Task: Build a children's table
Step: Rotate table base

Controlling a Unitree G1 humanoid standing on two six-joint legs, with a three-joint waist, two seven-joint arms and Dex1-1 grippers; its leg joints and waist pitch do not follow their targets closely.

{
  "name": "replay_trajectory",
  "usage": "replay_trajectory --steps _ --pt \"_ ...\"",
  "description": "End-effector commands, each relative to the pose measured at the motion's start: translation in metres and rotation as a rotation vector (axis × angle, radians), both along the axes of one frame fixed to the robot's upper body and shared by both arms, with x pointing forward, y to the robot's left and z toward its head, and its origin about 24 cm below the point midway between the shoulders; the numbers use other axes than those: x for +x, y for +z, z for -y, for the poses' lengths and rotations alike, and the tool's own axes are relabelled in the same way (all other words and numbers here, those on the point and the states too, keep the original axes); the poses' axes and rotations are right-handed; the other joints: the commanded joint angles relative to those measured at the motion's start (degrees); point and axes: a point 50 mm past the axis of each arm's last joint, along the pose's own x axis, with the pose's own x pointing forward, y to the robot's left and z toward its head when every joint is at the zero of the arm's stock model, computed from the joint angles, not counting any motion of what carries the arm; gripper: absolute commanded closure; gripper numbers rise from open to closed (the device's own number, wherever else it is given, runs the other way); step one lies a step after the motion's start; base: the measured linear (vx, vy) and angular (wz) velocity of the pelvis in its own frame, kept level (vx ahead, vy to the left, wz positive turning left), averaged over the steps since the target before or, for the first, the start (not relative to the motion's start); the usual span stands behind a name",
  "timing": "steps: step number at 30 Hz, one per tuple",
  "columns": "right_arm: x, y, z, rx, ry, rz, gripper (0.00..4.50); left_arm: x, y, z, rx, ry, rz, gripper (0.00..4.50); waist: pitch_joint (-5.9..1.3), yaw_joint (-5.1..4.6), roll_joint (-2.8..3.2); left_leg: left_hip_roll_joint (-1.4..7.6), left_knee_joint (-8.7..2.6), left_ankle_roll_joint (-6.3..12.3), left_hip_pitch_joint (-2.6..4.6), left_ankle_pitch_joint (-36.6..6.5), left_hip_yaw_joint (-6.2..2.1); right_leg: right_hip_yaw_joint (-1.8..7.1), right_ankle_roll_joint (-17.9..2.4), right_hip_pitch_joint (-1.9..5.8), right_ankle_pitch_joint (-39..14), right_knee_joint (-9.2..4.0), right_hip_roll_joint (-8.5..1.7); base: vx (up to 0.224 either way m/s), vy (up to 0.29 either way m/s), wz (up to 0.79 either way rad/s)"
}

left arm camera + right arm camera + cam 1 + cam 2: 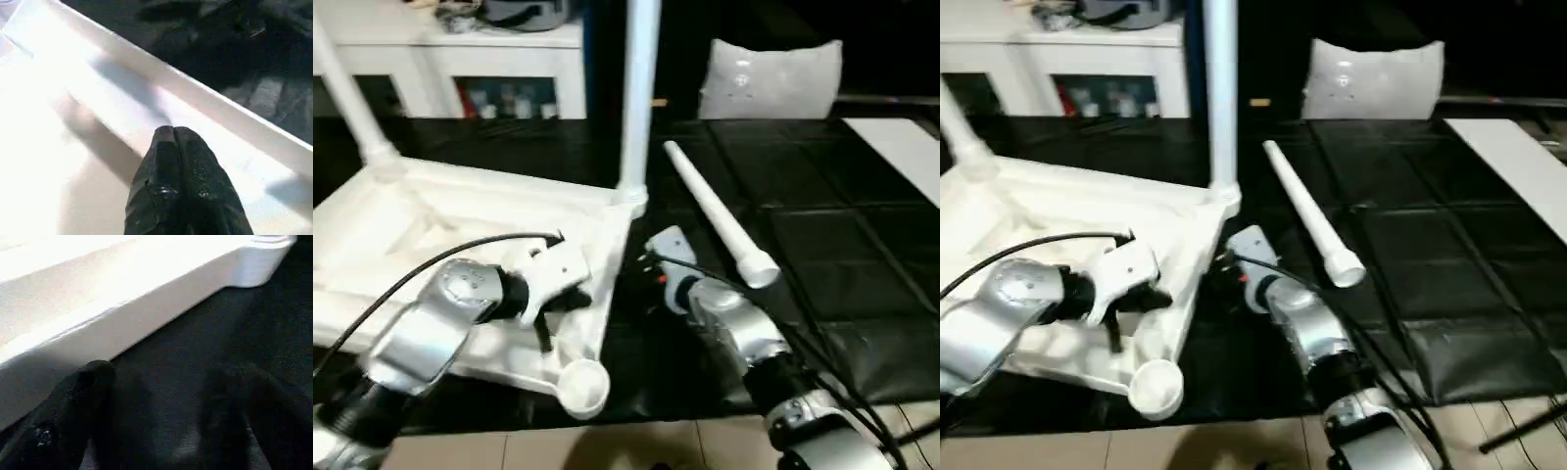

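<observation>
1. Our white plastic rectangular table top (440, 255) lies upside down on the black mat (822, 235), two white tapered legs (638, 98) already standing in its far sockets.
2. The loose white tubular leg (715, 211) lies beyond our right gripper (161, 411), long axis running away from us, flared end nearest; that arm is closer.
3. Right jaws spread, empty; left gripper (173, 142) pressed together over the ribbed underside.
4. The empty near corner socket (582, 384) awaits; the top's edge stands close beside the right arm.
</observation>
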Motion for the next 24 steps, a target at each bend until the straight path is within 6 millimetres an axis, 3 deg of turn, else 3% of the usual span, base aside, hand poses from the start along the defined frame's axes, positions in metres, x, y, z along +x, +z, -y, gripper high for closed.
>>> replay_trajectory --steps 1,3,4,8,10,12,16,18,19,20,24 --pt "0.001 0.005 0.01 -0.003 -0.047 0.031 0.0 0.003 0.006 0.002 -0.021 0.005 0.055 4.49 -4.02 0.24 1.09 0.83 -3.94 0.86 -0.25 -8.03 0.34 3.31 -8.15 4.16 -16.39 -3.31 -3.66 0.0 0.0 0.0" --pt "-0.001 0.011 0.021 -0.007 -0.078 0.068 0.0 0.0 0.019 0.008 -0.122 -0.026 0.073 4.49 -4.0 0.6 0.96 0.79 -3.85 1.03 -0.35 -7.53 0.53 3.44 -7.94 4.35 -17.08 -3.42 -3.88 0.0 0.0 0.0" --pt "-0.004 0.014 0.027 -0.004 -0.092 0.087 0.0 -0.004 0.029 0.009 -0.168 -0.058 0.088 4.49 -3.9 0.73 0.6 0.86 -3.99 1.17 -0.36 -7.9 0.5 3.37 -7.72 4.23 -18.27 -3.47 -3.8 0.0 0.0 0.0" --pt "-0.012 0.02 0.033 0.016 -0.036 0.091 0.0 -0.022 0.042 -0.008 -0.115 -0.219 0.033 4.49 -3.59 0.65 0.55 0.69 -4.19 1.57 -0.44 -10.09 0.29 3.25 -5.32 4.21 -23.86 -3.85 -3.82 0.0 0.0 0.0" --pt "-0.016 0.022 0.033 0.018 -0.002 0.092 0.0 -0.028 0.043 -0.014 -0.082 -0.256 -0.015 4.49 -3.31 0.32 0.45 0.58 -4.08 1.75 -0.03 -11.28 0.42 3.19 -4.28 3.66 -26.63 -4.34 -3.57 0.0 0.0 0.0" --pt "-0.023 0.026 0.034 0.023 0.068 0.087 0.0 -0.038 0.044 -0.027 -0.022 -0.287 -0.105 4.49 -3.16 0.3 0.9 0.62 -4.14 1.9 0.11 -11.78 0.35 3.09 -3.68 3.36 -28.46 -4.53 -3.47 0.0 0.0 0.0" --pt "-0.034 0.029 0.037 -0.014 0.177 0.066 0.0 -0.049 0.044 -0.042 0.09 -0.313 -0.207 4.49 -2.88 0.51 1.23 0.65 -4.27 1.51 0.44 -13.84 0.22 3.04 -3.25 3.16 -29.95 -4.74 -3.35 0.0 0.0 0.0" --pt "-0.042 0.03 0.04 -0.026 0.246 0.043 0.0 -0.058 0.041 -0.048 0.135 -0.327 -0.281 4.49 -3.03 0.73 1.28 0.74 -4.24 1.43 0.59 -14.08 0.15 3.06 -3.25 3.28 -29.92 -4.78 -3.45 0.0 0.0 0.0" --pt "-0.047 0.031 0.042 -0.035 0.293 0.029 0.0 -0.062 0.039 -0.05 0.157 -0.336 -0.322 4.49 -2.76 0.62 1.15 0.81 -4.4 1.72 0.42 -14.65 0.18 3.13 -3.14 3.18 -30.26 -4.83 -3.35 0.0 0.0 0.0" --pt "-0.052 0.032 0.043 -0.039 0.336 0.014 0.0 -0.067 0.038 -0.052 0.178 -0.346 -0.354 4.49 -2.82 0.71 1.44 0.76 -4.34 1.72 0.57 -14.82 0.15 3.14 -3.1 3.2 -30.64 -4.94 -3.42 0.0 0.0 0.0" --pt "-0.063 0.037 0.045 -0.028 0.43 -0.011 0.0 -0.075 0.035 -0.055 0.213 -0.365 -0.416 4.49 -2.81 0.7 1.14 0.71 -4.31 1.98 0.4 -15.69 -0.01 3.02 -2.37 3.54 -31.83 -5.1 -3.41 0.0 0.0 0.0"
